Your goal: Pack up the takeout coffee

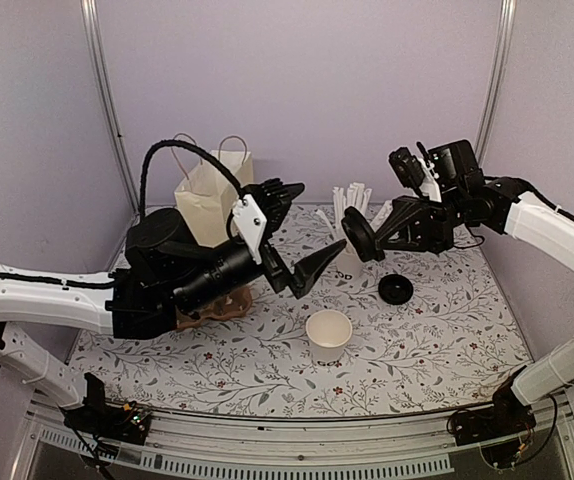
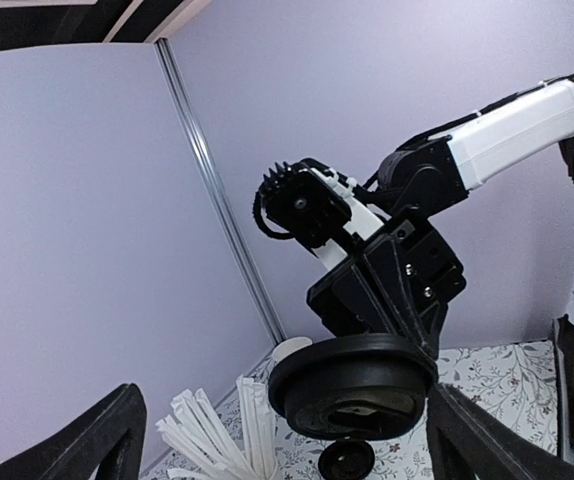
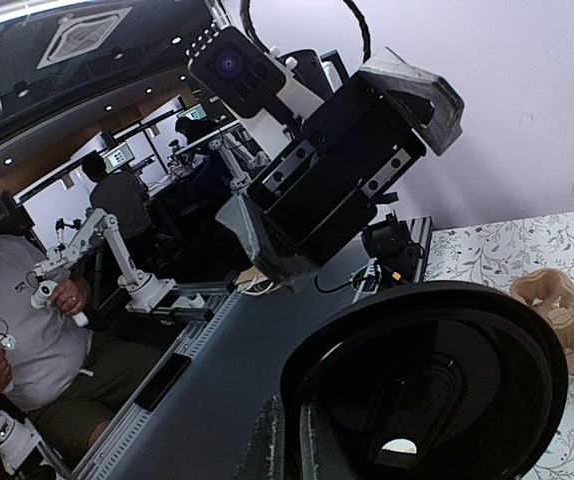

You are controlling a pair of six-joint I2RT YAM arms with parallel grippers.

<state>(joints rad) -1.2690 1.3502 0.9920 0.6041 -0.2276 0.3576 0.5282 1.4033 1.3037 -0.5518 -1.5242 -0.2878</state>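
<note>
Lidding step, seemingly: right end effector point(image 1: 375, 237) is pinching a black lid point(image 1: 359, 238) on edge.
The takeout coffee cup point(image 1: 329, 333) is standing uncovered, front centre on the worktop point(image 1: 447, 330); the lid is going to need levelling over its rim. The left end effector point(image 1: 322, 218) is hanging spread wide; straws point(image 1: 352, 198) are filling the rear cup point(image 1: 352, 265).

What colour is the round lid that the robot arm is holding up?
The lid is black; the left wrist view shows it best.

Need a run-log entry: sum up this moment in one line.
left gripper: open, empty | right gripper: shut on lid, raised | cup: uncovered, on table | spare lid: on table
</note>
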